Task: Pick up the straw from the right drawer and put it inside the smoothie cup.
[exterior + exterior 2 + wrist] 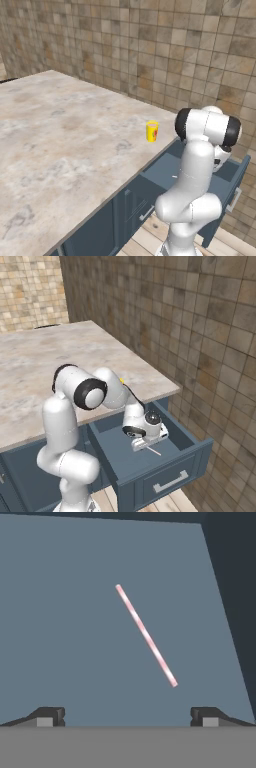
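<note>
My gripper (127,717) hangs wide open and empty over the straw (146,635) on the right drawer (165,476) floor, below the marbled counter (60,145).

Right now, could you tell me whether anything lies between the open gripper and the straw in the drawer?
Nothing does. In the hand view, bare drawer floor separates the gripper from the straw, which lies flat and untouched.

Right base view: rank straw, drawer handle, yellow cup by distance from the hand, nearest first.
1. straw: on the drawer floor, just below the open hand.
2. drawer handle: on the front panel, toward the camera.
3. yellow cup: up on the counter, mostly hidden behind the arm.
</note>
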